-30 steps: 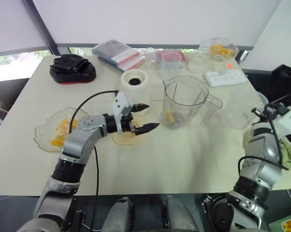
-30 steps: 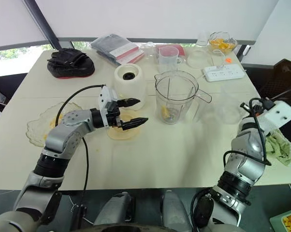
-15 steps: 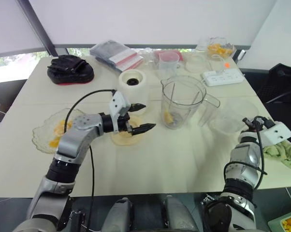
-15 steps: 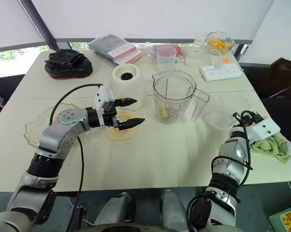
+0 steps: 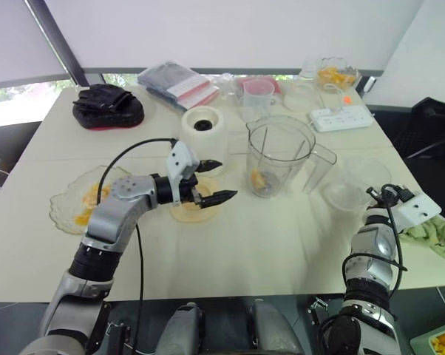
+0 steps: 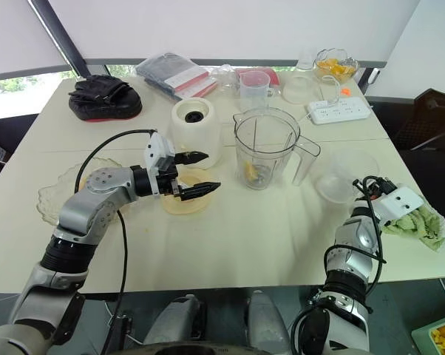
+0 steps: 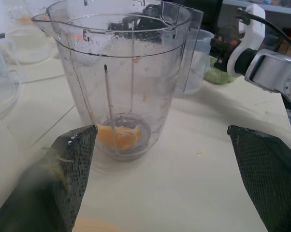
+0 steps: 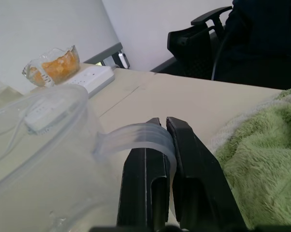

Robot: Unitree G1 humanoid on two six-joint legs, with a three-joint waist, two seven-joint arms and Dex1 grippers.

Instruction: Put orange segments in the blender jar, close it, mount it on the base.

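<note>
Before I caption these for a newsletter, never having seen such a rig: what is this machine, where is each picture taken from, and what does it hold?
It is a humanoid robot with two arms, each ending in two black fingers. Two pictures come from its head, looking down at a table; the other two come from its wrists. On the table stand a clear blender jar with an orange segment inside, a white blender base and a glass plate of segments. The left fingers are open and empty, facing the jar. The right fingers pinch the tab of a clear lid.
</note>
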